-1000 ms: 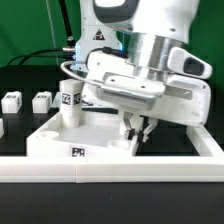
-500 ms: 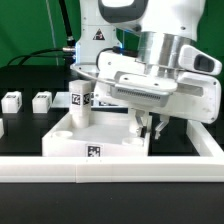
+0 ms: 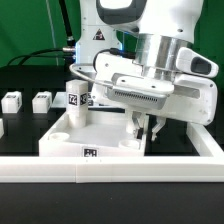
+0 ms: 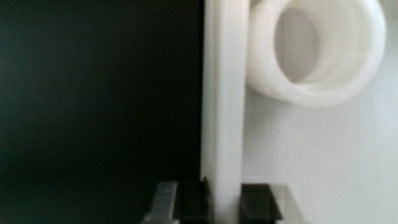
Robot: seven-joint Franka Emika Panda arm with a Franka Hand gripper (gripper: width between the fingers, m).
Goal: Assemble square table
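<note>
Gripper is clamped on the raised rim of the square table top. Its fingers press either side of that thin wall, and a round corner socket is close by. Near the bench's edge at the exterior view's left sit a small tagged leg and a second leg, apart. A third leg stands upright at the top's far corner. The border rail lines the bench's near edge, just in front of the top.

The arm leaves most of the far rim of the square tabletop in view. Beside the tabletop, a small white block is cropped by the picture's edge. Close up, the tabletop's socket is blurred and cropped.
</note>
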